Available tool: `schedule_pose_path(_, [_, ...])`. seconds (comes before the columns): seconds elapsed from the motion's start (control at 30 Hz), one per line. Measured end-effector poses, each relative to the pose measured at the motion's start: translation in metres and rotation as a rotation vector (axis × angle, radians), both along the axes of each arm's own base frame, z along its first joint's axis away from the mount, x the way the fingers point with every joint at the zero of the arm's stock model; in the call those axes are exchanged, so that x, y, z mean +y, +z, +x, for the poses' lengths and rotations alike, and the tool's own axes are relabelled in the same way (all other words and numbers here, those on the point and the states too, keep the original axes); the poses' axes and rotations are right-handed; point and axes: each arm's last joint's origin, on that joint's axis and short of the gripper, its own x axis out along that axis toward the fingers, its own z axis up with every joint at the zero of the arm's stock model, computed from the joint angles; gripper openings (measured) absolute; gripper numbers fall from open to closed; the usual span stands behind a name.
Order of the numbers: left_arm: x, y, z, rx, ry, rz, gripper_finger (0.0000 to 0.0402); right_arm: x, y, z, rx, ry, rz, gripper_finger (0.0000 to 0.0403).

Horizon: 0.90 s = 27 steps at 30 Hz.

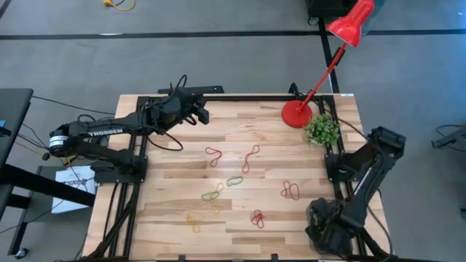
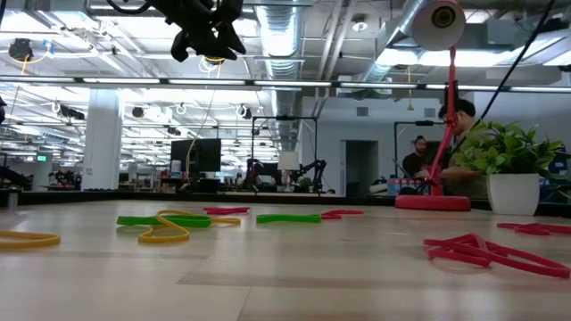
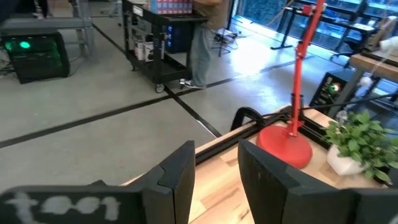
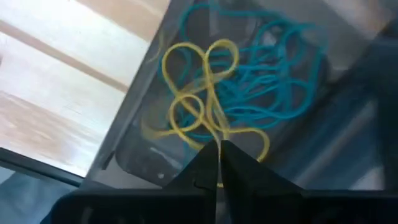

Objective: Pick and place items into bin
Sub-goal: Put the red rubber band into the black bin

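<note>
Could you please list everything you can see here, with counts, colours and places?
table: one, light wood, under everything
red loops: four, red, spread across the table's middle
green and yellow loops: about four, left of middle
bin: one, dark grey, table's near right corner
blue loops: a tangle, blue, in the bin
yellow loops: a few, yellow, in the bin
lamp: one, red, far right
plant: one, green, beside the lamp
left end effector: open, empty, raised over the far left
right end effector: closed on a yellow loop, over the bin
</note>
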Motion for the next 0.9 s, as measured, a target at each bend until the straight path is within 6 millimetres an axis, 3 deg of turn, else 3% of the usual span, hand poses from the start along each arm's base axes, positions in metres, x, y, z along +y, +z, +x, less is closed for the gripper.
schedule_pose_path(0.23, [-0.001, 0.000, 0.001, -0.002, -0.041, -0.010, 0.0112, 0.008, -0.013, 0.006, 0.080, -0.031, 0.049, 0.0021])
schedule_pose_path(0.47, [-0.001, 0.000, 0.001, -0.005, -0.047, -0.014, 0.0112, -0.001, 0.011, 0.006, 0.051, -0.058, 0.134, 0.0071])
schedule_pose_path(0.7, [-0.001, 0.000, 0.001, -0.015, -0.063, -0.027, 0.0112, -0.033, 0.054, 0.007, -0.094, -0.065, 0.234, 0.0093])
schedule_pose_path(0.9, [-0.002, -0.001, 0.002, -0.025, -0.101, -0.045, 0.0112, -0.077, 0.072, 0.017, -0.355, -0.035, 0.007, 0.0093])
